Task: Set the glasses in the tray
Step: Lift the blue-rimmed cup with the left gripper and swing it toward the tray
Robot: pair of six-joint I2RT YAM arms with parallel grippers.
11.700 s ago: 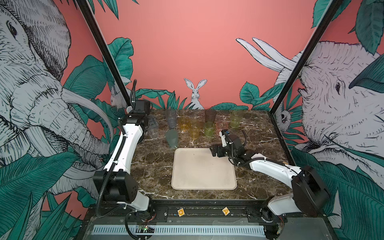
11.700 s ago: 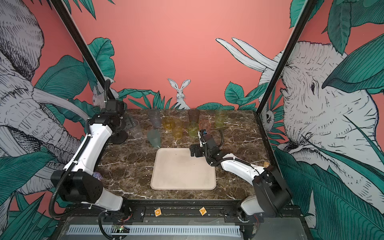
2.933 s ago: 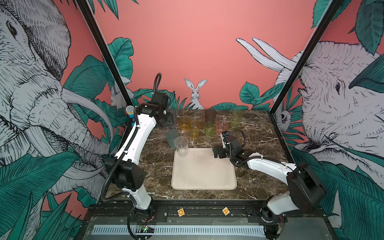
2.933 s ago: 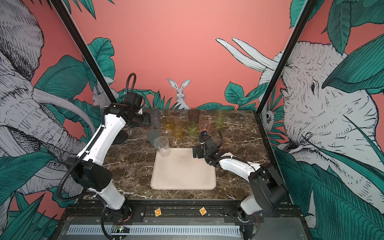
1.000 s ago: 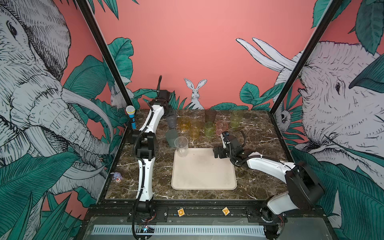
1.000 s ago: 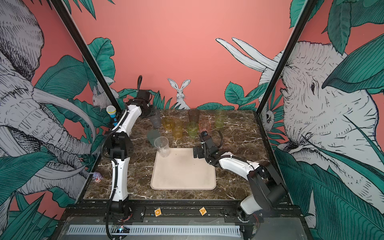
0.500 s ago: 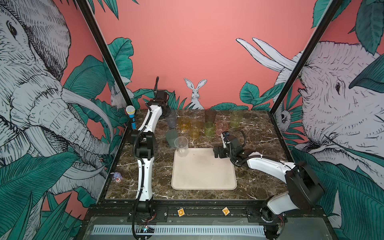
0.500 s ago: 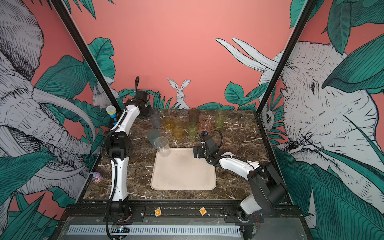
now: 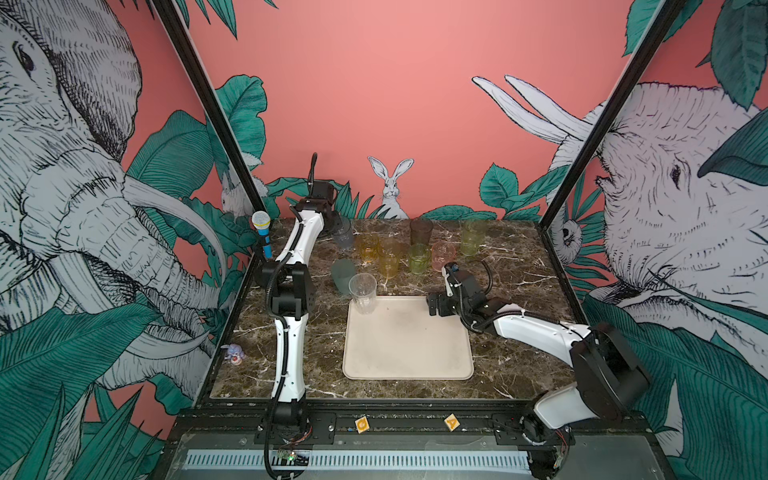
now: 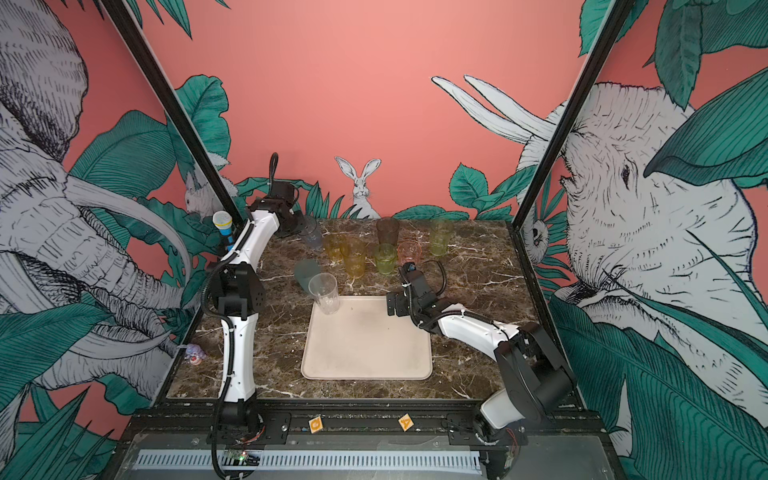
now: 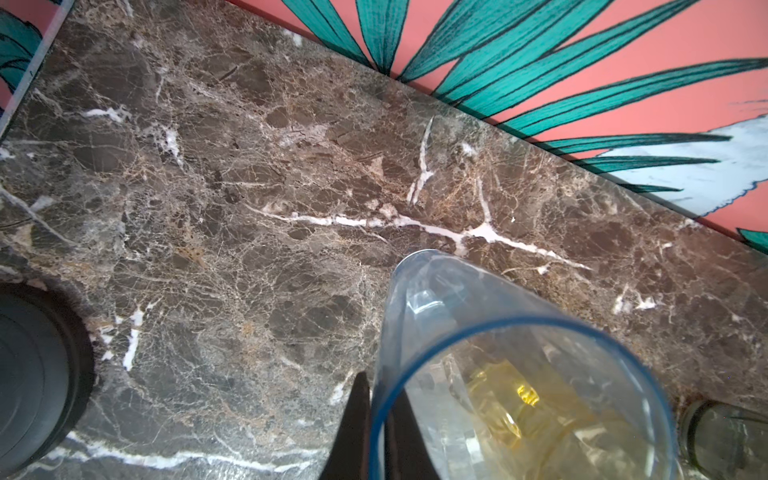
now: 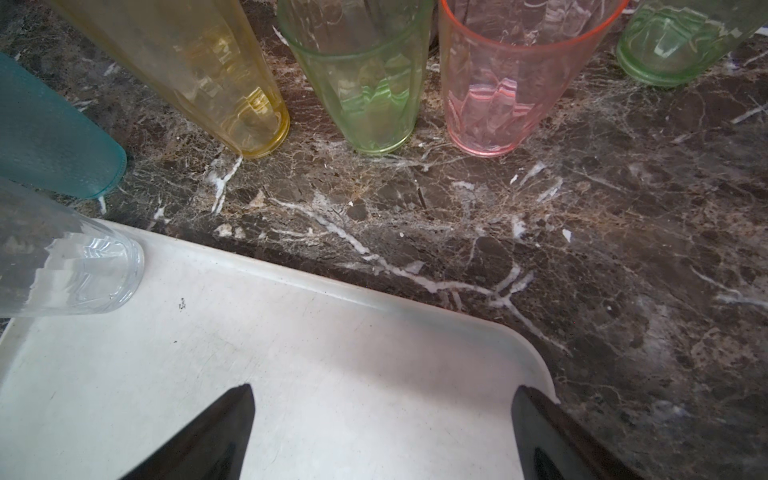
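Note:
At the back left, my left gripper [image 9: 336,226] is shut on the rim of the blue-grey glass [image 9: 344,237]. The left wrist view shows one finger outside and one inside that blue rim [image 11: 376,415]. The glass [image 11: 498,365] leans slightly over the marble. A clear glass [image 9: 363,293] stands in the far left corner of the cream tray [image 9: 407,349]. My right gripper [image 12: 382,390] hangs open and empty over the tray's far right corner [image 12: 478,332]. Teal [image 9: 343,276], yellow [image 9: 390,258], amber [image 9: 368,247], short green [image 9: 418,258], pink [image 9: 443,256], smoky [image 9: 421,232] and tall green [image 9: 472,237] glasses stand behind the tray.
A blue-and-yellow toy microphone [image 9: 263,235] stands by the left frame post. A small purple toy [image 9: 235,354] lies at the table's left edge. Black posts and painted walls close in the sides and back. Bare marble lies around the tray.
My left gripper has closed on the blue-grey glass's rim over the last second. The right arm and the other glasses have not moved.

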